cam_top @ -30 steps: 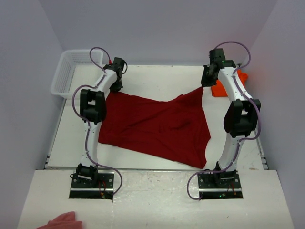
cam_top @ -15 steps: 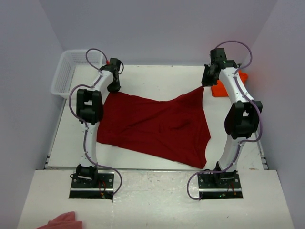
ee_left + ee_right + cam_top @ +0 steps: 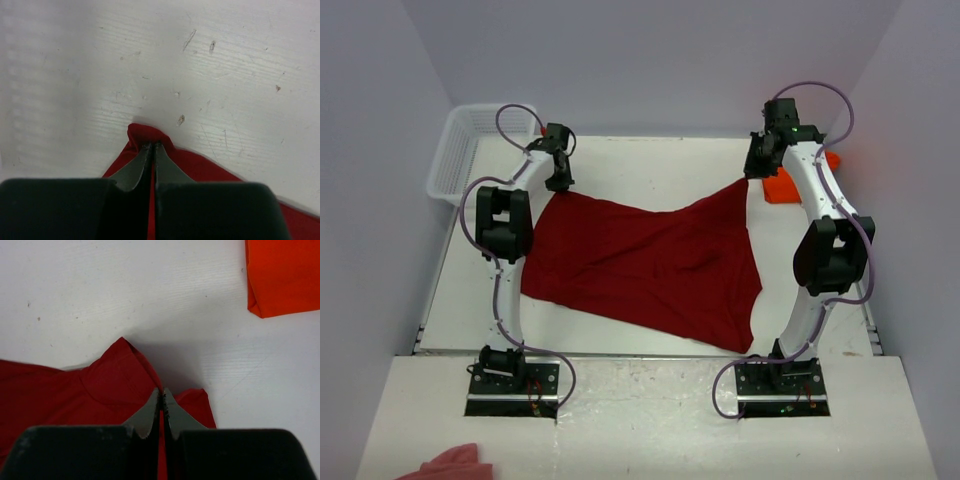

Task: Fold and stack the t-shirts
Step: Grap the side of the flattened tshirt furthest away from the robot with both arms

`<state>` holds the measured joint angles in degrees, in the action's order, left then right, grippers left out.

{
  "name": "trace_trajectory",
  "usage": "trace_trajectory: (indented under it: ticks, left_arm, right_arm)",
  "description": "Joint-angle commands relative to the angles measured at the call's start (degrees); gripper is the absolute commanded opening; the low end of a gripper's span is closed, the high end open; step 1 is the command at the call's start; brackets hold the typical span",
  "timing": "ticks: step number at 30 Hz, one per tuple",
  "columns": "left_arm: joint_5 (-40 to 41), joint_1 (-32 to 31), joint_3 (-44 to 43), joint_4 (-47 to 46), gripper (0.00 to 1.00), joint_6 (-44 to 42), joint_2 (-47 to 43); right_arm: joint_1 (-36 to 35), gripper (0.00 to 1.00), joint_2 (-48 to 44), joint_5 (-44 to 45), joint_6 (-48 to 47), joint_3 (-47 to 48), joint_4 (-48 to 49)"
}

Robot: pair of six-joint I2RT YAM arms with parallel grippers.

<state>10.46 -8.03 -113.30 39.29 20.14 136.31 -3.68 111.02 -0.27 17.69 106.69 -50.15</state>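
A dark crimson t-shirt (image 3: 645, 265) lies spread across the middle of the white table. My left gripper (image 3: 557, 185) is shut on its far left corner (image 3: 145, 136), a red strip showing between the jaws. My right gripper (image 3: 748, 178) pinches the far right corner (image 3: 127, 375), which is lifted into a peak. In the right wrist view the jaws are closed on the red cloth. The orange t-shirt (image 3: 790, 185), a small folded rectangle (image 3: 282, 275), rests at the far right behind the right arm.
A white mesh basket (image 3: 470, 150) stands at the table's far left corner. A pale pink cloth scrap (image 3: 452, 463) lies on the near ledge at bottom left. The table's front edge (image 3: 640, 353) runs just ahead of the arm bases.
The left gripper has moved a little to the left and closed on the red shirt's far left corner. The right gripper kept its grip and barely moved.
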Motion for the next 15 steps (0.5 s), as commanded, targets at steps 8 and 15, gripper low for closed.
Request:
trace_trajectory:
  ticks: [8,15]
  left_arm:
    - [-0.6,-0.9,3.0,5.7,0.00,3.0,0.4]
    - [4.2,-0.8,4.2,9.7,0.00,5.4,-4.8]
  right_arm:
    - [0.2,0.00,0.6,-4.2,-2.0,2.1,3.5]
    - [0.2,0.00,5.7,-6.2,-3.5,12.6,1.6]
